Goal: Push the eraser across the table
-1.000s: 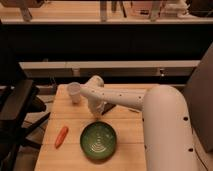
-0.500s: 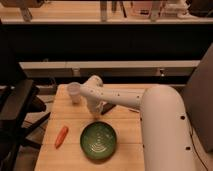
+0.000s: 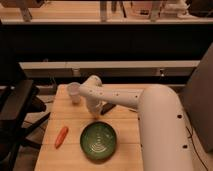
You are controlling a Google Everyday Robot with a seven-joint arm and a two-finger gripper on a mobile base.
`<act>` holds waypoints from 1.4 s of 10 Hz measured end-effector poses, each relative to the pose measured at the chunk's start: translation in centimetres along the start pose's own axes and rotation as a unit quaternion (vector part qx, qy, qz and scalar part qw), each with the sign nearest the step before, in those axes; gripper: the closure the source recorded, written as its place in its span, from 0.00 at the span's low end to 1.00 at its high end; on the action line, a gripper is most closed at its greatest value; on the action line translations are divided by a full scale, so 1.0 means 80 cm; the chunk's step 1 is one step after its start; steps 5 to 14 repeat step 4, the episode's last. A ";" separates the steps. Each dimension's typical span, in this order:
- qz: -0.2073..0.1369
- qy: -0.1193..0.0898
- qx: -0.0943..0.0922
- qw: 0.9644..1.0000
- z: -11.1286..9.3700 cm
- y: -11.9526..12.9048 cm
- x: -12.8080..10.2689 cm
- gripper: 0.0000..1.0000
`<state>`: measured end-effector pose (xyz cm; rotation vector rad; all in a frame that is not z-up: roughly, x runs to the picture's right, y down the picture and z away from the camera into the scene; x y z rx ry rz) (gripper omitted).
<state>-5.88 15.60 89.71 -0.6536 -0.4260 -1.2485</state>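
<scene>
1. Eraser (image 3: 108,108): a small, dark, elongated block, flat on the wooden table (image 3: 60,111) near its middle, lying at a diagonal.
2. Gripper (image 3: 95,113) points down at the tabletop just beside it; whether they touch is unclear.

No readable text, not even on the claw (image 3: 95,113) over the table (image 3: 70,121).

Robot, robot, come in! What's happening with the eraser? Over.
Pincer down at the table, right beside the dark eraser. Green bowl and white cup close by.
</scene>
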 end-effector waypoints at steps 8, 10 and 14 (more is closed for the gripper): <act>-0.014 -0.001 -0.001 1.000 0.002 -0.003 0.000 0.98; -0.014 -0.001 -0.001 1.000 0.002 -0.003 0.000 0.98; -0.014 -0.001 -0.001 1.000 0.002 -0.003 0.000 0.98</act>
